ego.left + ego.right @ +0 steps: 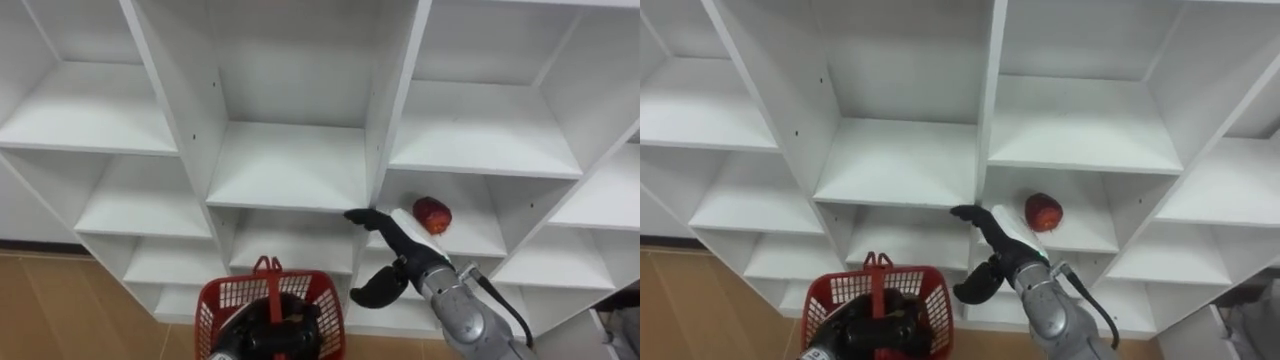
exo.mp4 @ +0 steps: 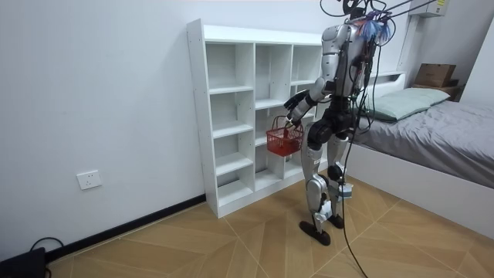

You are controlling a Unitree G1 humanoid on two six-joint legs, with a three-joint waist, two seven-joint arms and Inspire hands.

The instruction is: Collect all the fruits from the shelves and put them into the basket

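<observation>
A red fruit (image 1: 432, 214) (image 1: 1043, 211) lies on a shelf in the right column of the white closet (image 1: 290, 165) (image 2: 247, 116). My right hand (image 1: 392, 240) (image 1: 998, 240) is open, its fingers stretched out at the front edge of that compartment. It is just left of the fruit and does not touch it. My left hand (image 1: 268, 335) (image 1: 875, 335) is low in the view, shut on the handle of a red wire basket (image 1: 215, 295) (image 1: 835, 300) (image 2: 284, 140). It covers the basket's inside. In the room view I stand upright facing the closet.
The closet has several open white compartments above and beside the fruit, all bare. Wooden floor (image 2: 231, 239) runs below. A bed (image 2: 432, 131) stands at the room view's right, to my right.
</observation>
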